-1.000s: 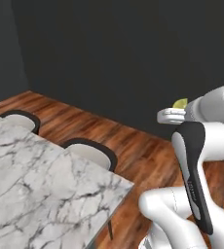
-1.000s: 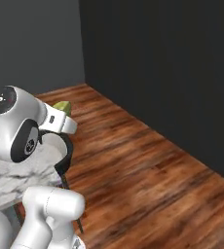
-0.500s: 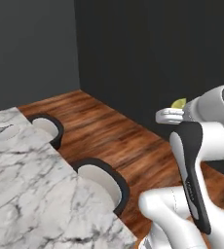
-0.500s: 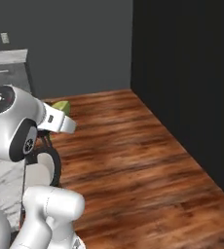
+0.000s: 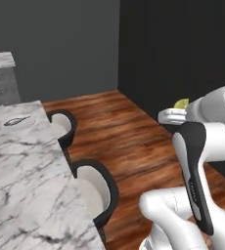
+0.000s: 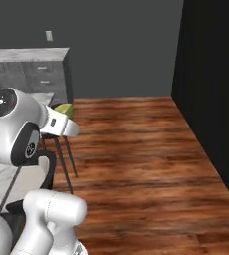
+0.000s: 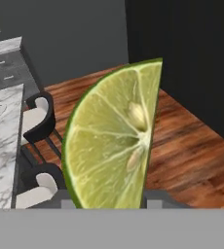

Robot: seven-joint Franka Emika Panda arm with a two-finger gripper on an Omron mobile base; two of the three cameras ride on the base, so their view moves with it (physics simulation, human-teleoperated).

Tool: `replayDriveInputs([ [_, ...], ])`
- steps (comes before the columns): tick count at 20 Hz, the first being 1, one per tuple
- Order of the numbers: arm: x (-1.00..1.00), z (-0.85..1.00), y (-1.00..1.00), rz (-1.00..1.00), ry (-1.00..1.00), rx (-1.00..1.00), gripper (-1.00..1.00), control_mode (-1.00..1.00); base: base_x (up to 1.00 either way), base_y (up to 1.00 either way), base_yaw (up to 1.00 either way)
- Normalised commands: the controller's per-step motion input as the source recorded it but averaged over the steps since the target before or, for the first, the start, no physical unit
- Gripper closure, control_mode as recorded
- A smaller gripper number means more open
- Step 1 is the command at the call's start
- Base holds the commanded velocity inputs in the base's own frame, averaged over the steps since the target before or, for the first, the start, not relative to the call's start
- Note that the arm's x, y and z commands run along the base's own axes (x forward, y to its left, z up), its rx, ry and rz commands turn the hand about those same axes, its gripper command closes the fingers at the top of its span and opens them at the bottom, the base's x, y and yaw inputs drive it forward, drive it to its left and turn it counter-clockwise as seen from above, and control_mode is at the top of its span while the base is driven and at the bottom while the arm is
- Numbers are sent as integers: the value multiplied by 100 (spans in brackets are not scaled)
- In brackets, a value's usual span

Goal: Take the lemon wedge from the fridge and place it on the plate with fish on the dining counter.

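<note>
1. Left base view: lemon wedge [image 5: 181,103] peeking yellow-green above the white hand, well off the floor, apart from the marble surface [image 5: 21,166] at left; two dark stools [image 5: 95,188] tucked against its edge.
2. Right base view: wedge [image 6: 63,109] seen as a small green sliver at the tool [image 6: 66,119], above wooden floor [image 6: 141,164].
3. Hand view: tool pinching the wedge [image 7: 115,138], held upright between the tips; pale green flesh, darker rind along the curved edge, two seeds near the straight side.
</note>
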Motion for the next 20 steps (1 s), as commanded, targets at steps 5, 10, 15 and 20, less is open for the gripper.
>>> replayDriveInputs([
  [5, 0, 0, 0, 0, 0, 0, 100, 100, 9, -97, 32],
  [10, 0, 0, 0, 0, 0, 0, 100, 100, 27, -96, 37],
  [15, 0, 0, 0, 0, 0, 0, 100, 100, 66, -35, 64],
  [20, 0, 0, 0, 0, 0, 0, 100, 100, 94, -21, 67],
])
